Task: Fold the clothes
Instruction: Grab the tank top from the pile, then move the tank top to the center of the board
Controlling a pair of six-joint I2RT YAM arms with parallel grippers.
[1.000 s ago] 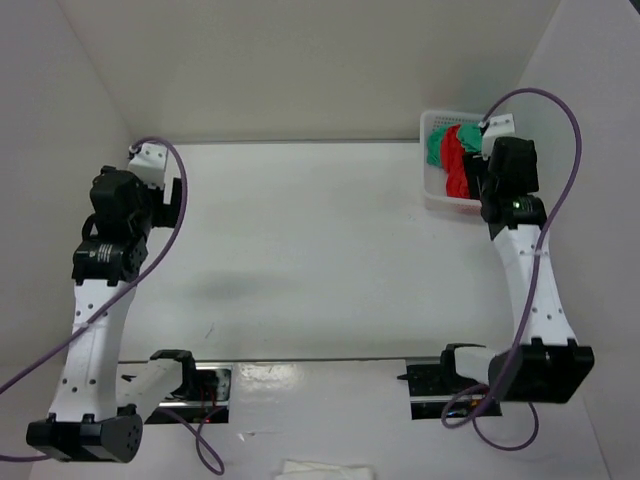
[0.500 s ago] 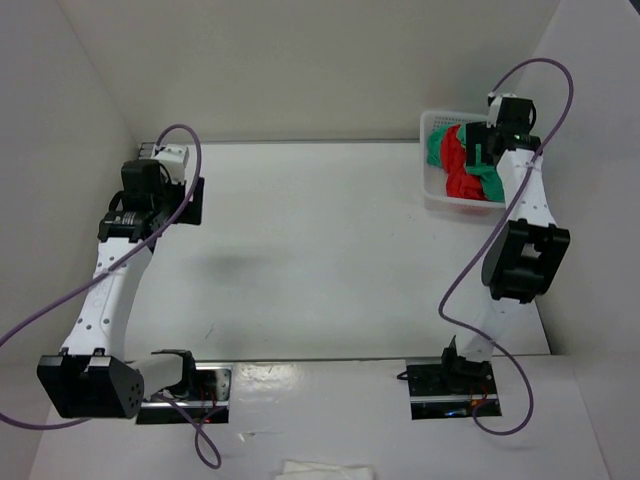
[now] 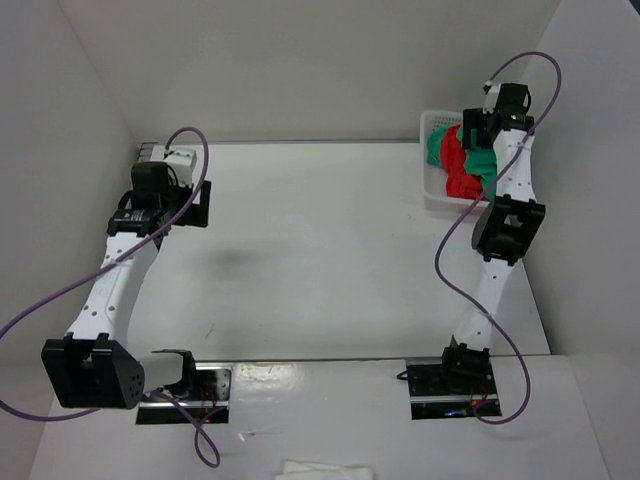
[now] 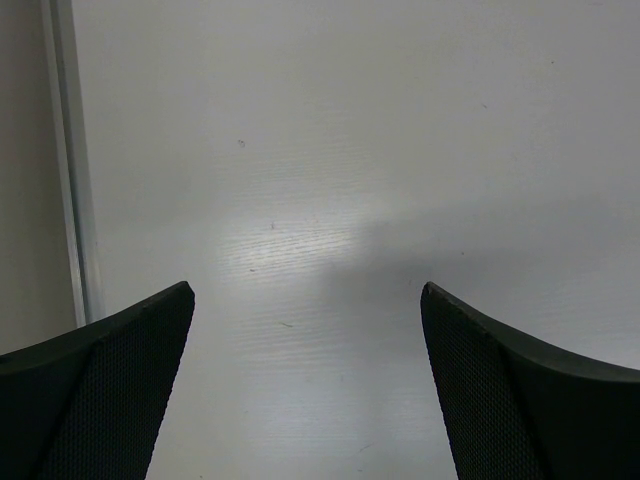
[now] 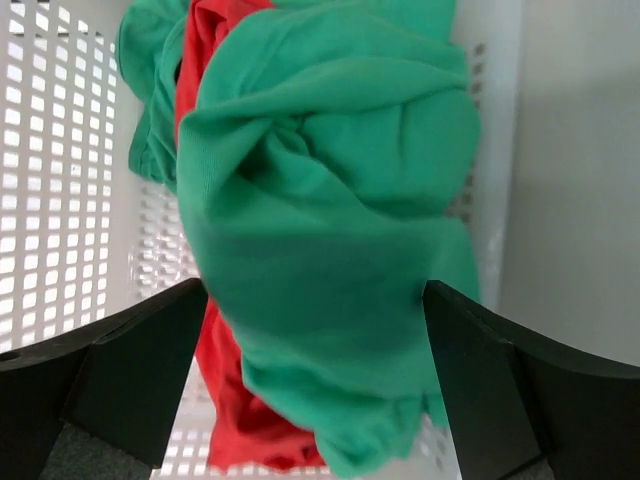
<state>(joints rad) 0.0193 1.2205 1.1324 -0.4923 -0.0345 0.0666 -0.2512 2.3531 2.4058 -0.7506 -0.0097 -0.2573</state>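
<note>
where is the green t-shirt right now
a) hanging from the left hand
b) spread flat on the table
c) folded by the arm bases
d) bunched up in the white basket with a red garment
d: the green T-shirt lies crumpled in the white basket against the red garment, with the open right hand over it.

No text, label, brand, number or sign can be read in any view. The crumpled emerald-green soft-fabric T-shirt [image 5: 330, 200] lying in the white perforated plastic basket [image 5: 60, 150] shows only plain cloth on its visible side. Any marking on the white-and-black robot arms [image 3: 110, 290] seen from above is too small to make out.
</note>
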